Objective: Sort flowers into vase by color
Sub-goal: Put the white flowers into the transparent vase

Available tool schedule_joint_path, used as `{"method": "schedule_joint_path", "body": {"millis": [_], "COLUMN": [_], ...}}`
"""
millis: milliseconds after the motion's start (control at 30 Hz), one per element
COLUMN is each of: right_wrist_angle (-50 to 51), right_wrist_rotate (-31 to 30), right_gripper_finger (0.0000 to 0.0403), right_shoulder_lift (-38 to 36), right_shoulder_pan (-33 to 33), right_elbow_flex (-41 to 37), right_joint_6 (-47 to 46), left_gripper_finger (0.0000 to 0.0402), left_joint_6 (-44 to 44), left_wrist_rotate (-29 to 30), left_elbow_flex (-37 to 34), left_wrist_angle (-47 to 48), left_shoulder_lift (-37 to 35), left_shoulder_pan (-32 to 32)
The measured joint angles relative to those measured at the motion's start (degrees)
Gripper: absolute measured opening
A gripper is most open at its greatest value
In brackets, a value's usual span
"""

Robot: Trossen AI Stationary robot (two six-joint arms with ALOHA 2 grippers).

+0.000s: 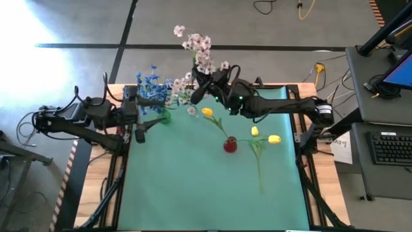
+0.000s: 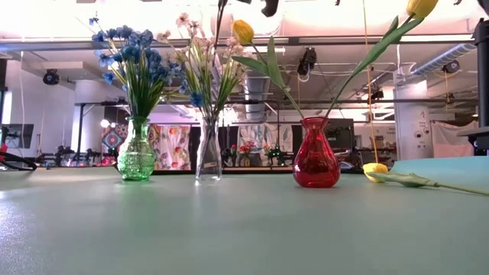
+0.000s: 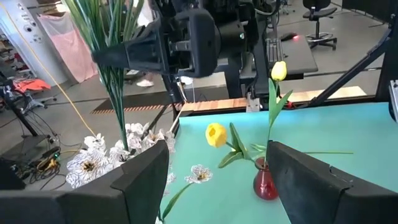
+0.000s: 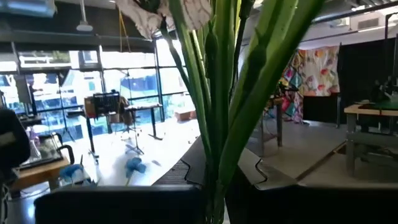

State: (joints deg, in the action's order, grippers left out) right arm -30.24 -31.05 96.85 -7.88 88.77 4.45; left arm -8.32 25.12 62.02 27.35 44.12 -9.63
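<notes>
My right gripper (image 1: 196, 95) is shut on a pale pink-white flower spray (image 1: 199, 48), high over the table's far edge, above a clear vase (image 2: 208, 156) holding more pink-white flowers. Where the spray's lower end stands, I cannot tell. Left of it, a green vase (image 2: 136, 153) holds blue flowers (image 1: 149, 82). My left gripper (image 1: 147, 117) is open beside that vase and holds nothing. A red vase (image 1: 230, 144) holds two yellow tulips (image 2: 243, 32). One more yellow tulip lies flat on the mat to its right. My right gripper pinches the spray's bundle of green stalks (image 4: 214, 143) between its two fingers, below the blossoms. The fingers (image 3: 109, 57) come about level from the table's right side and lie across the stalks. The spray stands roughly upright, blossoms on top, stalks running down below the fingers.
The green mat (image 1: 193, 193) has free room toward the near edge. The three vases stand in a row across the far half. Beyond the table, a desk with a keyboard (image 1: 393, 148) stands to the right.
</notes>
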Motion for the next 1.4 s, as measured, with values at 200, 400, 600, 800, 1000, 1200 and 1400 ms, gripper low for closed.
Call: {"method": "schedule_joint_path", "body": {"millis": [200, 400, 600, 800, 1000, 1200, 1400], "right_wrist_angle": [-0.2, -0.1, -0.1, -0.5, -0.5, -0.1, 0.0], "right_wrist_rotate": [-0.4, -0.4, -0.3, -0.3, 0.0, 0.0, 0.0], "right_gripper_finger": [0.0022, 0.0022, 0.0022, 0.0022, 0.0022, 0.0022, 0.0022], "right_shoulder_lift": [1.3, 1.6, 1.7, 2.7, 5.2, 6.6, 8.1], "right_shoulder_pan": [-1.2, -2.6, -2.9, -3.2, -3.6, -3.6, -3.5], "right_elbow_flex": [0.0, -0.1, -0.8, -1.2, -1.2, -1.2, -1.2], "right_joint_6": [0.0, -3.0, -4.5, -4.7, -5.2, -6.3, -6.4], "left_gripper_finger": [0.0256, 0.0256, 0.0256, 0.0256, 0.0256, 0.0256, 0.0256], "left_joint_6": [0.0, 0.0, 0.0, -0.1, -0.1, -0.2, -0.2], "left_wrist_rotate": [0.0, 0.0, 0.0, 0.0, 0.0, 0.0, 0.0], "left_elbow_flex": [0.0, 0.0, 0.0, 0.0, 0.0, -0.1, -0.1], "left_wrist_angle": [0.0, 0.0, -0.1, -0.1, 0.0, 0.2, 0.2], "left_shoulder_lift": [-0.2, -0.1, 0.0, 0.2, 0.7, 1.1, 1.1], "left_shoulder_pan": [0.0, 0.0, 0.0, 0.0, 0.0, 0.0, 0.0]}}
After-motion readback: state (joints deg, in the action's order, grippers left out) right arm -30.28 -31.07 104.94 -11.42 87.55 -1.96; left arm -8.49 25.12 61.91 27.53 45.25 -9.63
